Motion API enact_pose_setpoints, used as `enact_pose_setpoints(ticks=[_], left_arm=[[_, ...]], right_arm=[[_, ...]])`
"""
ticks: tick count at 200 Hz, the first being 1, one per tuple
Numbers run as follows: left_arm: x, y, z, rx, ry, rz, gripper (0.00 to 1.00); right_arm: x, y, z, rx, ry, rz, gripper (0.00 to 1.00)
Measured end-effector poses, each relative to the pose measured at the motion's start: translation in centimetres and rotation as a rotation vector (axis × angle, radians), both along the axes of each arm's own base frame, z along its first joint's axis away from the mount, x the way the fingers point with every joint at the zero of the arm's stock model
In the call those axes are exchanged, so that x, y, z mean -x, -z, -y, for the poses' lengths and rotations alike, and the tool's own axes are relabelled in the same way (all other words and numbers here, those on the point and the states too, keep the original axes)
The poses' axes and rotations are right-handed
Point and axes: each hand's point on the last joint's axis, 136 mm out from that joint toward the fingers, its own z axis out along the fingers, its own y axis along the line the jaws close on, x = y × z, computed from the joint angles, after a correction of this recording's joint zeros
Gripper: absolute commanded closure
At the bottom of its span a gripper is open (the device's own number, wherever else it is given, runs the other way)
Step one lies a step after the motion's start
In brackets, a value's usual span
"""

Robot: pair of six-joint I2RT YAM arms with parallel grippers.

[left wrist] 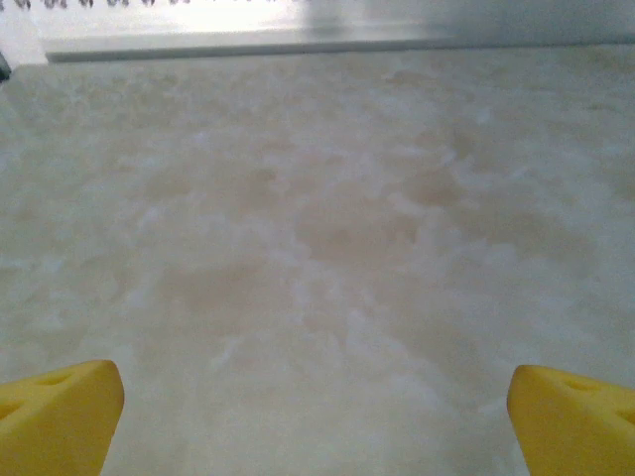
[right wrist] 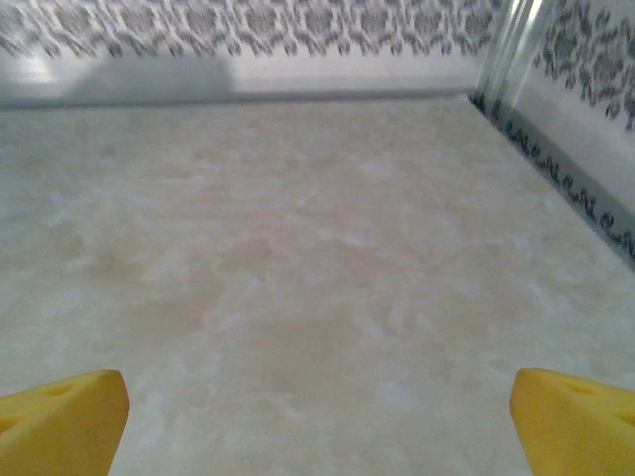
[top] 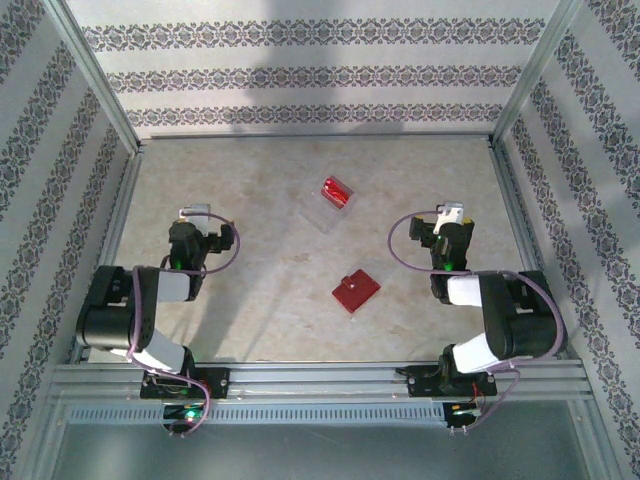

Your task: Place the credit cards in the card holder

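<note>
One small red folding wallet point(top: 356, 291) lies flat near the middle of the pale marbled table point(top: 250, 290); beyond it, well apart, glossy red plastic cards point(top: 337, 191) sit in one clear plastic tray point(top: 322, 214) — too small to count. The left gripper point(top: 195, 213) and the right gripper point(top: 452, 213) flank them — both spread wide, holding nothing

top cam high at near side, looking down, wrist cams low over table point(top: 270, 300), facing back wall point(right wrist: 248, 35), overlap probably tabletop
</note>
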Motion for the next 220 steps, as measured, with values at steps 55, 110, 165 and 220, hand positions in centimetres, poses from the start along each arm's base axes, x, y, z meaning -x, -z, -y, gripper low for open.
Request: enact_pose_setpoints(ticks=[55,110,165,220], left_arm=[[-3.5,-8.8,1.3,0.012,0.076,-0.068,0.0],[0.4,-11.5,2.9,0.057,0.159,-0.25,0.0],[5.0,-8.8,5.1,0.086,0.297,-0.356,0.0],[6.3,-7.6,7.3,0.16,0.416,-0.41,0.0]], right_arm=[[1.2,-5.9,-3.0,-0.018,-0.067,0.022,0.02],[2.7,-8.3,-4.5,-0.216,-0.04,-0.074,0.02],[4.9,-4.6,-10.5,-0.459,-0.095,-0.325,0.04],[8.7,1.1,-16.3,-0.572,-0.124,-0.623,0.12]])
